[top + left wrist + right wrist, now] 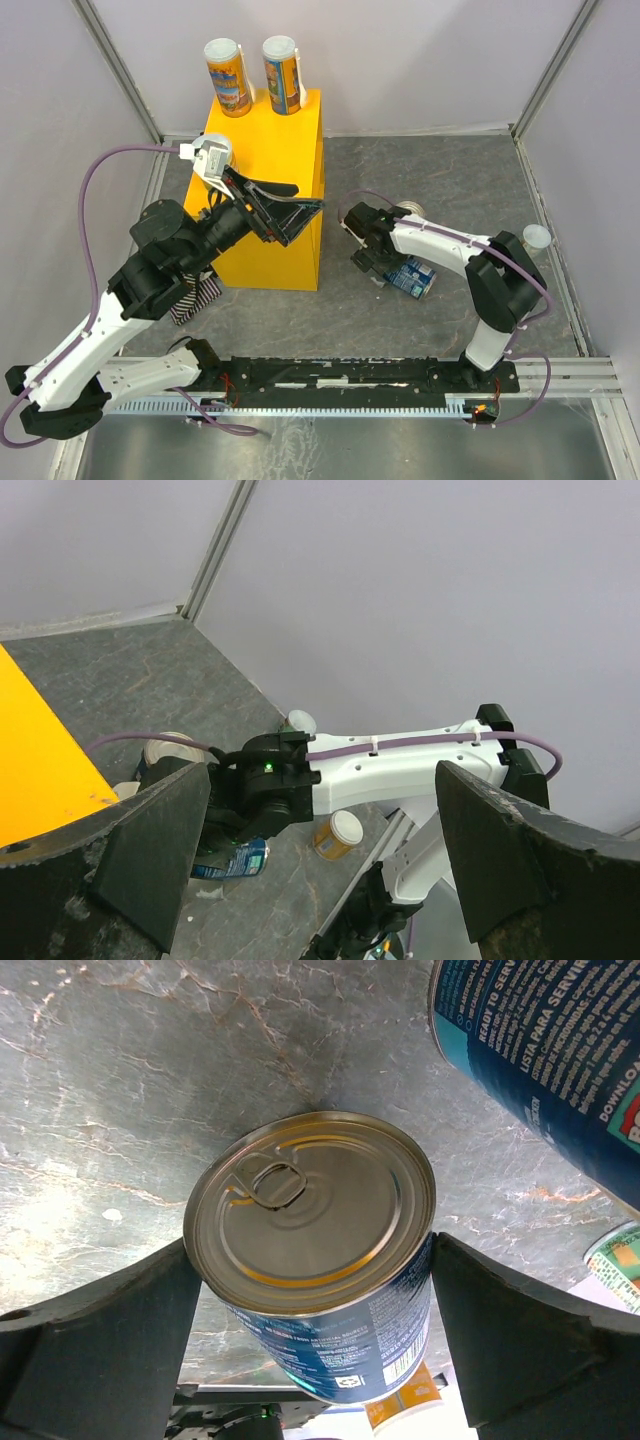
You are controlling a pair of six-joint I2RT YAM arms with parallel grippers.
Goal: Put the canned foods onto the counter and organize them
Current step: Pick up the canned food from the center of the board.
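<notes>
1. Right gripper (315, 1335) open, straddling the pull-tab can (310, 1210) on the table (430, 170): I risk tipping it if I close off-centre.
2. Left gripper (320, 855) open, empty, by the counter (270, 150): may strike stored cans (228, 75).

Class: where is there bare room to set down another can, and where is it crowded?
Free: the bright yellow box's top in front of the two upright colourful cans, though the open left gripper hovers over it; the grey floor right of the box, along the back wall. Crowded: around the right gripper, with a silver-topped can and a lying blue can.
</notes>
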